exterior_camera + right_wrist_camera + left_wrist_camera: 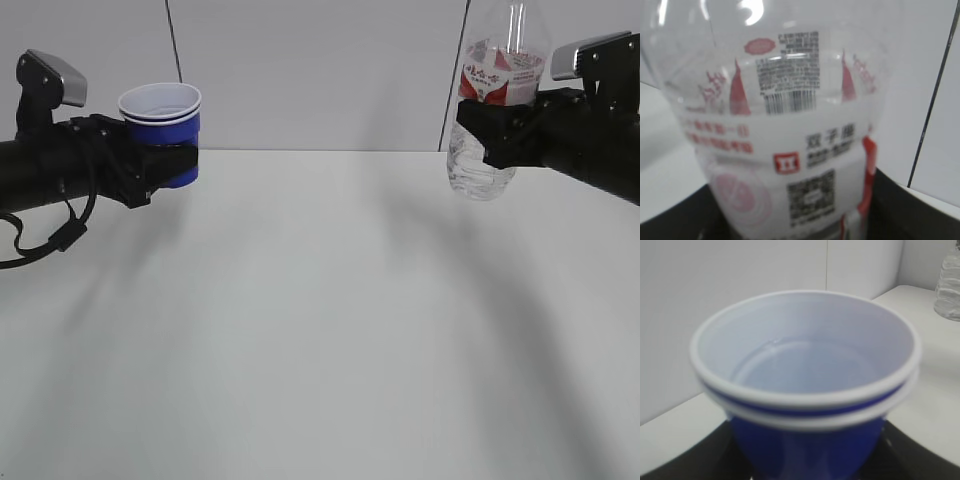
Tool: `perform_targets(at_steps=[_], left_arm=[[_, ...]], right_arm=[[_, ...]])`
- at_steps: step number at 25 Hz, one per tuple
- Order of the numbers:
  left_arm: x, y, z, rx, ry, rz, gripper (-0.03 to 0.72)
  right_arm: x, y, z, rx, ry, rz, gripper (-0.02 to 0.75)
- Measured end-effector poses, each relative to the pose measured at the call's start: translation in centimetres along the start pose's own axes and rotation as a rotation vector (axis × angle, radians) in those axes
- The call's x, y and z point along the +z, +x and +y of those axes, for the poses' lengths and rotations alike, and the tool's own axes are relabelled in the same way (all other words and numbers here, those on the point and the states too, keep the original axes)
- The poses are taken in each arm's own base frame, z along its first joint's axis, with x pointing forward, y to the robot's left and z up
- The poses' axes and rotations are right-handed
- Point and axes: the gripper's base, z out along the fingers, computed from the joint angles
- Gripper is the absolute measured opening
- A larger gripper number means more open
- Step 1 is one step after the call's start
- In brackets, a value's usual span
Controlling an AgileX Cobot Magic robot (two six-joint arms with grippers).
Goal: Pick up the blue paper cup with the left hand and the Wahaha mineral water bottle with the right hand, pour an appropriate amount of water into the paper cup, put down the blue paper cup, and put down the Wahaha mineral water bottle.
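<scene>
My left gripper [165, 160] is shut on the blue paper cup [160, 120] and holds it upright above the table at the far left. In the left wrist view the blue paper cup [805, 365] fills the frame, with black fingers [685, 462] on both sides of its blue wall. A faint ring shows in its white inside; I cannot tell whether that is water. At the far right my right gripper [503, 130] is shut on the Wahaha mineral water bottle [492, 80], upright and clear of the table. Its label [790, 150] fills the right wrist view. The bottle's top is cut off.
The white table [320, 330] stretches between the two arms, with a pale panelled wall [320, 60] behind it. The bottle's lower end [950, 285] shows at the top right of the left wrist view. Black cables [60, 235] loop under the left arm.
</scene>
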Motion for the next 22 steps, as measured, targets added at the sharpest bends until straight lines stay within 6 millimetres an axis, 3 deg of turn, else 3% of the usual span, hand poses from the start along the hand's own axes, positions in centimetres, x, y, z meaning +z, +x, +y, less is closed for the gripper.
perform_targets(at_steps=[18, 22], left_arm=[[-1.5, 0.9, 0.5, -0.01, -0.217, -0.138, 0.423], [-1.1, 3.0, 0.7, -0.038, -0.223, -0.129, 0.423]], right_arm=[[0.0, -0.2, 0.3, -0.022, -0.038, -0.026, 0.4], [0.0, -0.2, 0.4, -0.026, -0.042, -0.025, 0.4]])
